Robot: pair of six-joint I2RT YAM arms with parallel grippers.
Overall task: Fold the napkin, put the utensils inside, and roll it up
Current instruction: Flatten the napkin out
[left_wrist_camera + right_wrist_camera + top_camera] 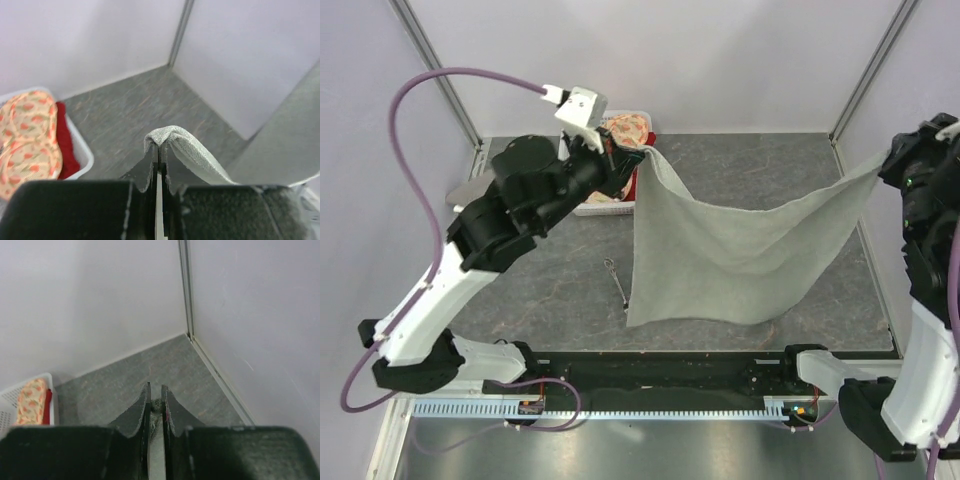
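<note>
Left gripper (640, 150) is pinched shut on one top corner of the napkin (720, 250). A little hump of cloth pokes out past its tips. The right gripper (883, 168) is closed almost all the way, and it nips the other top corner. Only a tiny bit of cloth shows between its jaws.

The napkin hangs in the air between the two grippers. It dips low in the middle and drops down below the left one. Its bottom edge looks close to the table (540, 290), but I cannot tell if it touches. The fork (615, 280) lies flat on the table below the left gripper, just beside the hanging edge.

I think the napkin is light, thin and very floppy. It cannot break, but it bends any way it likes and could slip out of a small pinch. The corners look like the best places to hold, so it spreads flat. The fork is hard, thin and smooth, so its handle is the part to grab.
</note>
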